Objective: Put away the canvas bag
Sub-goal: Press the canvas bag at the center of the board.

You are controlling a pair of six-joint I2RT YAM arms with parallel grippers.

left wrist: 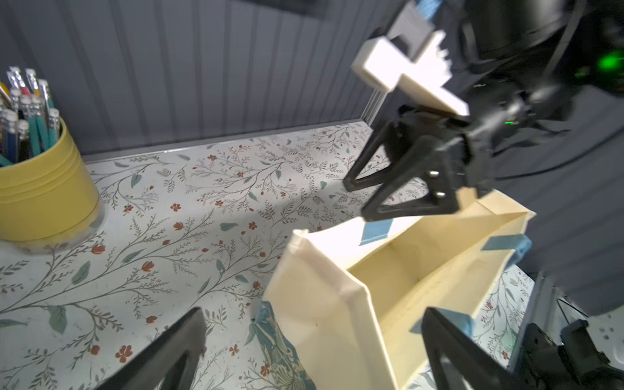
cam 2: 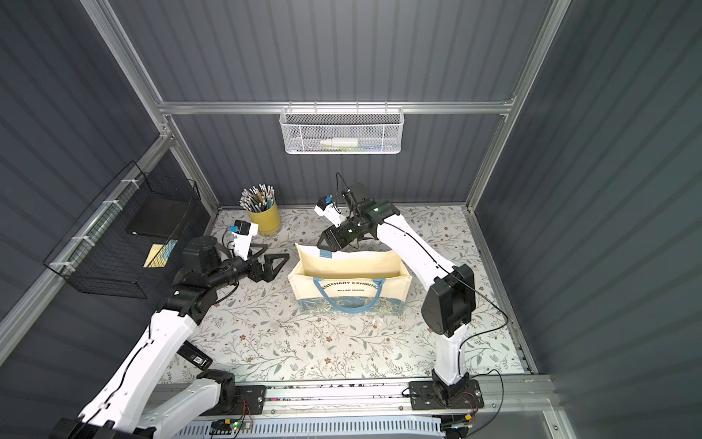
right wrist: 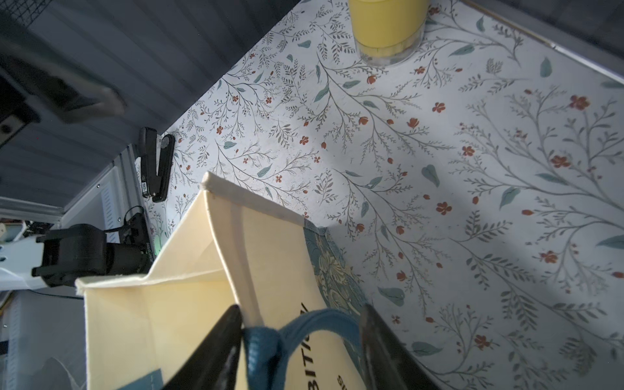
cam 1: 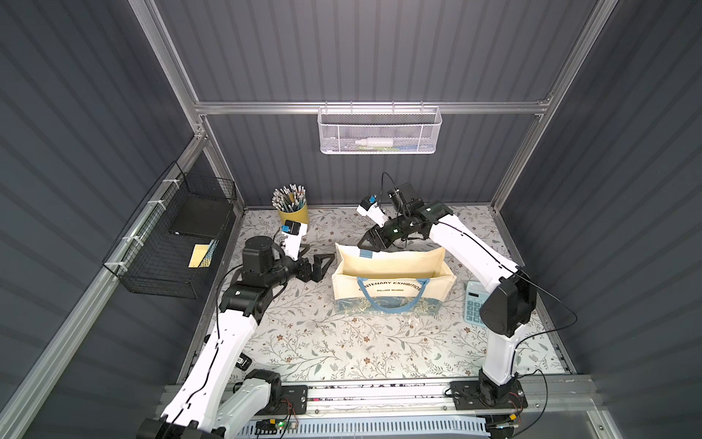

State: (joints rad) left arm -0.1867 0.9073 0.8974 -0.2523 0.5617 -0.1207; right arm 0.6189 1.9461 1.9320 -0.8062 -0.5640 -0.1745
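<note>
Since canvas bag (cam 1: pixel 395 293) looks soft, light: take blue handle (right wrist: pixel 263 341); right gripper (right wrist: pixel 300 324) jaws apart around it, left gripper (cam 1: pixel 318 255) wide open.

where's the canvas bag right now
The canvas bag stands open mid-table in both top views, left gripper beside it, right gripper at its rear rim.

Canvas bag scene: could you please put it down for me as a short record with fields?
bag: canvas bag upright, mouth open, on the floral table
left arm: left gripper open, empty, beside the bag's end
right arm: right gripper open, rear handle between its jaws
nearby: pencil cup, calculator
</note>
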